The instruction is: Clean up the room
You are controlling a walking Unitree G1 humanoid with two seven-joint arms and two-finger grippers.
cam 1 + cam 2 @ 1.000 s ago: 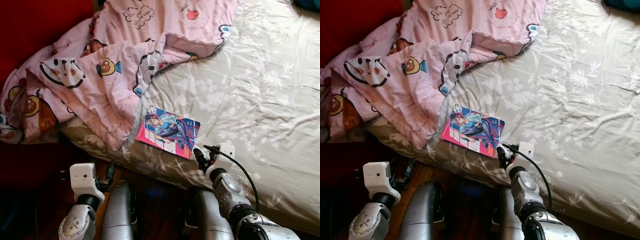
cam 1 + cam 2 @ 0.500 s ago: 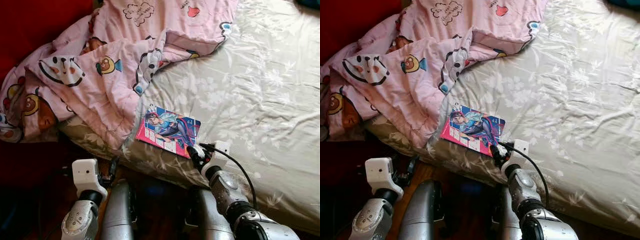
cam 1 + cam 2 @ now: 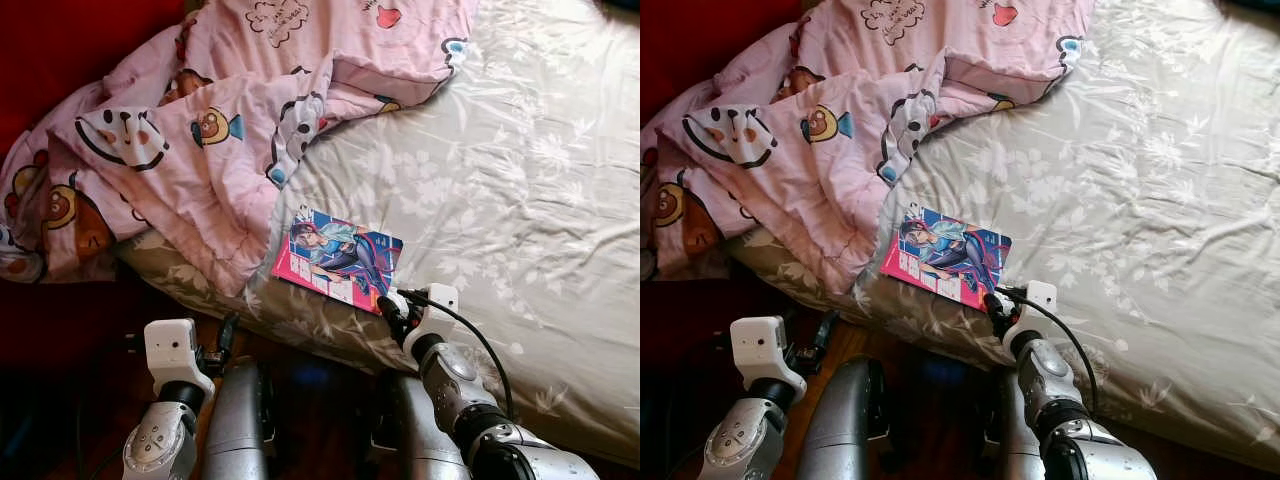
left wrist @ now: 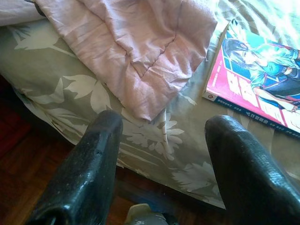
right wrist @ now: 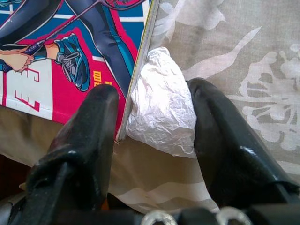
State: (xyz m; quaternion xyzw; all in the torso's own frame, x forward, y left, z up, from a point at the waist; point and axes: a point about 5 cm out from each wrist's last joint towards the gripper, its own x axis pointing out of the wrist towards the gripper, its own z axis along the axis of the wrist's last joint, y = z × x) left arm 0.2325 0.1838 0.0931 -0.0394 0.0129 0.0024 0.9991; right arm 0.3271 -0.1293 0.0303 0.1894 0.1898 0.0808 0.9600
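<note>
A home bedroom. A bed (image 3: pixel 520 190) with a floral sheet fills the frame's right, a pink cartoon-print quilt (image 3: pixel 210 130) rumpled at upper left. Dark wooden floor (image 4: pixel 28 173) lies along the bottom.

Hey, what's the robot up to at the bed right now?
The right gripper is at the bed's near edge, its open fingers straddling a crumpled white wad that lies against the comic book. One finger sits over the book's corner. The left gripper hangs open below the pink blanket, holding nothing.
</note>
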